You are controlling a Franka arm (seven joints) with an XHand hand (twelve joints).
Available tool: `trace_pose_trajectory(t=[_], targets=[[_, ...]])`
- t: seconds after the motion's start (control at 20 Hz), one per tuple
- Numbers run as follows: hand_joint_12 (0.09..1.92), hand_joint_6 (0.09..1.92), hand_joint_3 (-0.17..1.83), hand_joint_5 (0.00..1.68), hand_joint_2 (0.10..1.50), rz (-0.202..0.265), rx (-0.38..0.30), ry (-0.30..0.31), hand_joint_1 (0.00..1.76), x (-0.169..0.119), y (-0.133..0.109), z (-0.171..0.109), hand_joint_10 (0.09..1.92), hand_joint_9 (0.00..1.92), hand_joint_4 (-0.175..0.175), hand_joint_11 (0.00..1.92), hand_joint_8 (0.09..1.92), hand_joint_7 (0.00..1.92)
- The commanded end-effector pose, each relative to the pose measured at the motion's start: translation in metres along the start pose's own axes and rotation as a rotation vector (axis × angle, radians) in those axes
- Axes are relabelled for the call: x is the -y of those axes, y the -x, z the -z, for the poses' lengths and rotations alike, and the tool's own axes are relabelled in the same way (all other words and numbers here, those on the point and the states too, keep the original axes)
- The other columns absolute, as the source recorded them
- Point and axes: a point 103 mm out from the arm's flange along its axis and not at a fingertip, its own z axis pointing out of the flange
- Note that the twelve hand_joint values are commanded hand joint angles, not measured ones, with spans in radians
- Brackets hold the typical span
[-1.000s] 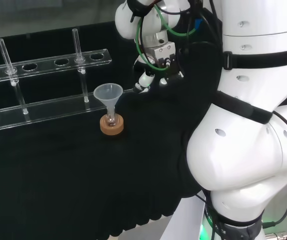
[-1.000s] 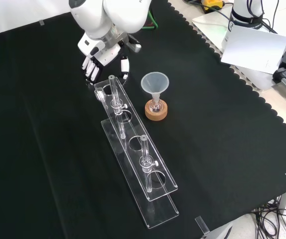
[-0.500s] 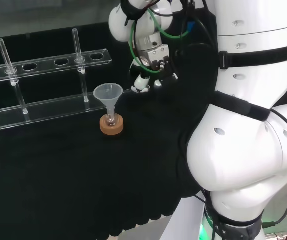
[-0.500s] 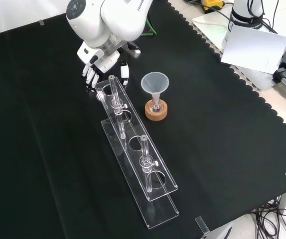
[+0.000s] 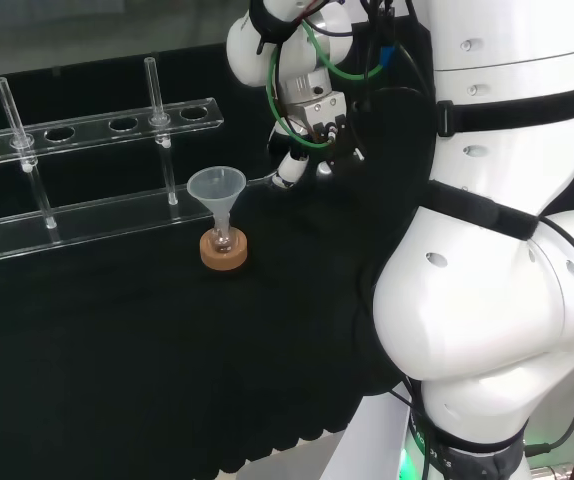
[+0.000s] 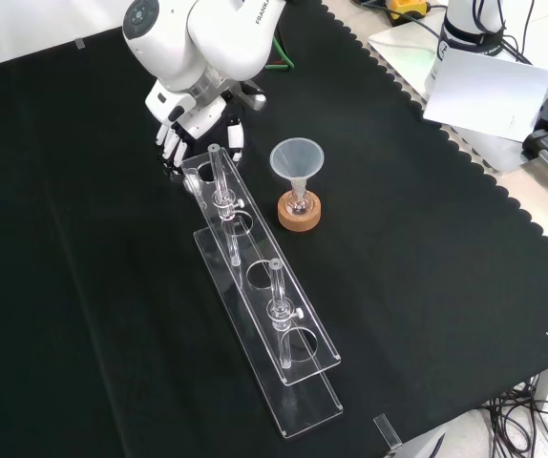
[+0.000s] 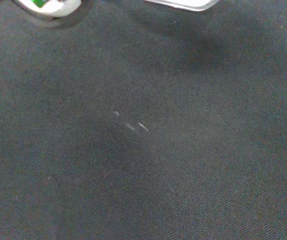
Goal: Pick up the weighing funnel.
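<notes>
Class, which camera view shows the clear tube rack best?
The front view: the whole rack lies in sight with both tubes upright. The head view cuts off its left end; the wrist view looks at cloth.

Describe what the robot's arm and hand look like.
The arm is glossy white, built of fat rounded links with black bands at some seams. In the front view one link ends in a round grey cap. Green and black cables loop around the wrist. The hand is black and white, with white fingers.
</notes>
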Motion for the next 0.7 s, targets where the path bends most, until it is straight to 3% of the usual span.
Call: trace_pose_trajectory(t=[0.05, 0.3, 0.7], targets=[[1.31, 0.10, 0.52, 0.62, 0.65, -0.011, 0.011, 0.002, 0.80, -0.007, -0.014, 0.003, 0.57, 0.65, -0.021, 0.45, 0.70, 0.39], [1.31, 0.11, 0.53, 0.62, 0.64, -0.008, -0.014, 0.015, 0.81, -0.004, -0.002, -0.001, 0.56, 0.65, -0.021, 0.45, 0.70, 0.39], [1.30, 0.12, 0.54, 0.62, 0.64, -0.007, -0.001, 0.004, 0.82, -0.010, -0.007, -0.001, 0.56, 0.65, -0.020, 0.45, 0.70, 0.39]])
